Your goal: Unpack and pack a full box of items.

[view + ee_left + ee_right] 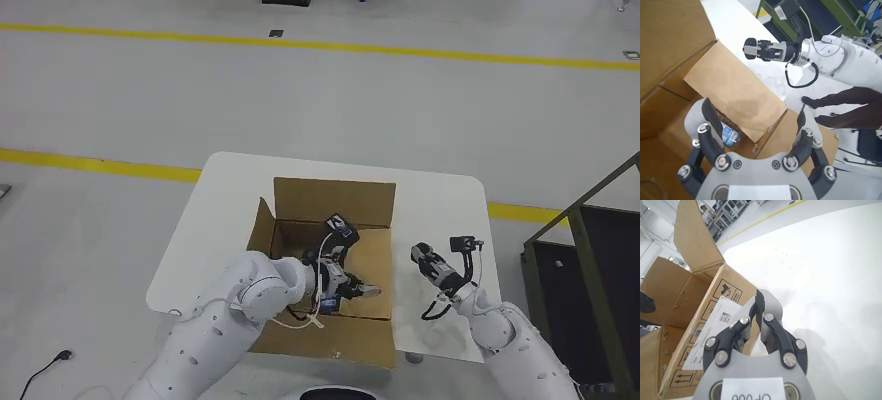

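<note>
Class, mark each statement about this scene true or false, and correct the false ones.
1. The left claw is open over the box. True.
2. A bottle is inside the box. True.
3. The right claw grips the bottle. False: it is shut on nothing, above the table beside the box.
4. The box is closed. False: it is open at the top.

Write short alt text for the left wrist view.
The open left end effector hangs over an open cardboard box holding a blue-labelled plastic bottle. Beyond, the shut right end effector hovers over the white table.
</note>
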Tool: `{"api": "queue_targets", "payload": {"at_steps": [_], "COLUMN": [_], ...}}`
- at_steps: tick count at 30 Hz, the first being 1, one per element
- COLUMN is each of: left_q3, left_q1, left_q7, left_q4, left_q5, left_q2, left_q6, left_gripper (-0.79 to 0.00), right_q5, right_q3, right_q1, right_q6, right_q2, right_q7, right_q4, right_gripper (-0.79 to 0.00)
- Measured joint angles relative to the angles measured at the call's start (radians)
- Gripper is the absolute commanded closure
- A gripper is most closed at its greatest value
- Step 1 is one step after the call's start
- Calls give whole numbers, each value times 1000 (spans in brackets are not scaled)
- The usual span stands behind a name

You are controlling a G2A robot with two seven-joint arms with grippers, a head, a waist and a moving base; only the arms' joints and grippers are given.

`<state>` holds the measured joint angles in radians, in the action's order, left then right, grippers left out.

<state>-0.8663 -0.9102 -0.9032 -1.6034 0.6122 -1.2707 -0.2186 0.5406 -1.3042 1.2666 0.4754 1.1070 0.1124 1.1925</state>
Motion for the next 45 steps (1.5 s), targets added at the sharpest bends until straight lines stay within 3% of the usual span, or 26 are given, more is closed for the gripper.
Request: {"api": "queue_targets", "payload": {"at_steps": [5,8,19,25,35,45], "left_q3": [14,17,15,13,68,94], "left_q1": [79,110,96,108,172,195], "left_q7": [-25,-48,-34,30,76,26], "left_q4": [185,238,244,374,568,636], "left_q5": [-277,-400,-361,-450,-504,-633], "left_q2": [-35,-43,-42,-58,-98,-133], "left_q6": [51,50,55,110,81,30], "left_gripper": [-785,-785,-785,-785,-785,-785], "right_q5": [-10,-11,29,41,55,37], "right_q3": [-61,-78,-116,-107,-36,53], "right_q1": [67,94,163,161,115,37], "right_q6": [-11,-21,-57,-58,-55,-25], "right_q2": [-13,-16,-21,-20,-4,20], "right_q7": [15,24,32,57,70,80], "right_q4": [79,116,228,228,154,64], "right_gripper": [0,0,0,0,0,0]}}
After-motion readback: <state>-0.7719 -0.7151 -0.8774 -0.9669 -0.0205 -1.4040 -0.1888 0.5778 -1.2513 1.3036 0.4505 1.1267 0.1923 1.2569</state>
